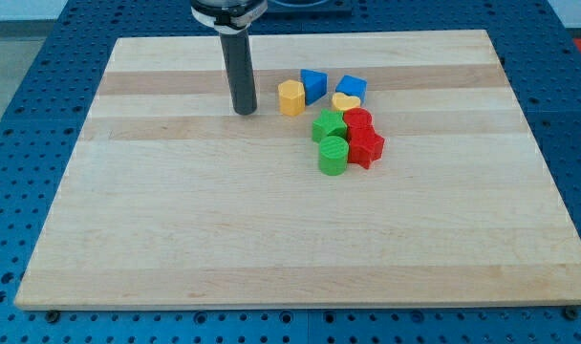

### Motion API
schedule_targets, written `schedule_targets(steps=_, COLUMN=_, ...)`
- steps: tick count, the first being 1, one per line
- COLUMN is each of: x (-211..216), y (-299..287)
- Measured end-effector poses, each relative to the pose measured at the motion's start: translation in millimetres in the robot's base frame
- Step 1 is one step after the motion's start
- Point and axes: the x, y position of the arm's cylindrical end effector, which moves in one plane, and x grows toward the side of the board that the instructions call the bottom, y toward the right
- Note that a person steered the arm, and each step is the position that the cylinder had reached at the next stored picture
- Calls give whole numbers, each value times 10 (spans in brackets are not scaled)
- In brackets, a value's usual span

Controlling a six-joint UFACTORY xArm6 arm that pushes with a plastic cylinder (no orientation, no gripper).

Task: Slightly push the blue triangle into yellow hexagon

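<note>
The blue triangle [314, 85] lies near the view's top centre, touching the right side of the yellow hexagon [290, 97]. My tip [245, 111] stands on the board to the left of the yellow hexagon, a short gap away, with the rod rising straight up from it. The hexagon sits between my tip and the blue triangle.
A blue cube [351, 88] and a yellow heart [345, 101] lie right of the triangle. Below them cluster a green star [328, 125], a green cylinder [333, 155], a red cylinder [358, 119] and a red star [366, 146]. The wooden board [176, 239] rests on a blue perforated table.
</note>
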Motion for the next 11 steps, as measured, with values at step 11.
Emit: schedule_targets(steps=11, x=-472, y=707)
